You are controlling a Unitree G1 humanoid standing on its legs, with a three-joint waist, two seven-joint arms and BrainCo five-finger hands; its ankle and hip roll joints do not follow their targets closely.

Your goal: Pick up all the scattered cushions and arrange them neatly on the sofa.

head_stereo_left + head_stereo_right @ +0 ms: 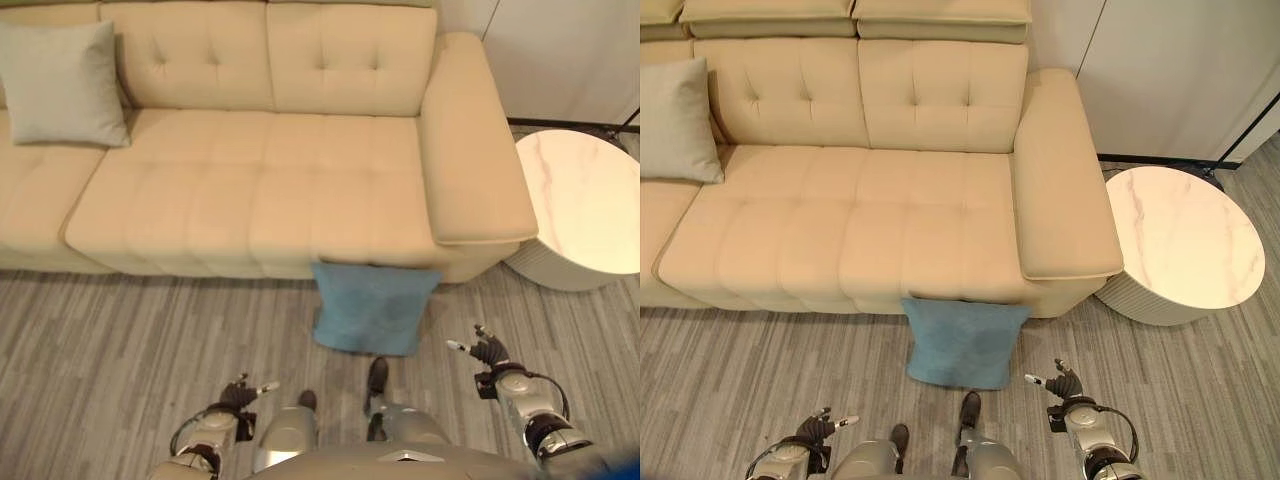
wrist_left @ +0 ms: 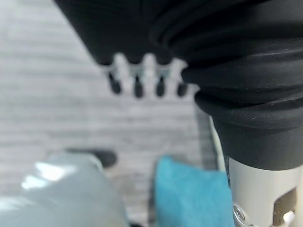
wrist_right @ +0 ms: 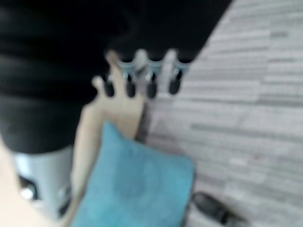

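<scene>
My right hand (image 1: 1065, 385) hangs low over the floor (image 1: 730, 380), fingers relaxed and spread, holding nothing. My left hand (image 1: 818, 428) likewise, fingers straight, empty. Between them a blue cushion (image 1: 962, 343) leans on the floor against the sofa (image 1: 870, 230) front. A grey cushion (image 1: 675, 120) rests upright on the sofa seat, far left. Round table (image 1: 1180, 240) beside the sofa arm.

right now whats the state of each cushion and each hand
blue cushion: on the floor, leaning against the sofa front, not held
grey cushion: upright on the sofa seat, against the backrest
left hand: open, empty, low over the floor
right hand: open, empty, beside the blue cushion, apart from it
</scene>
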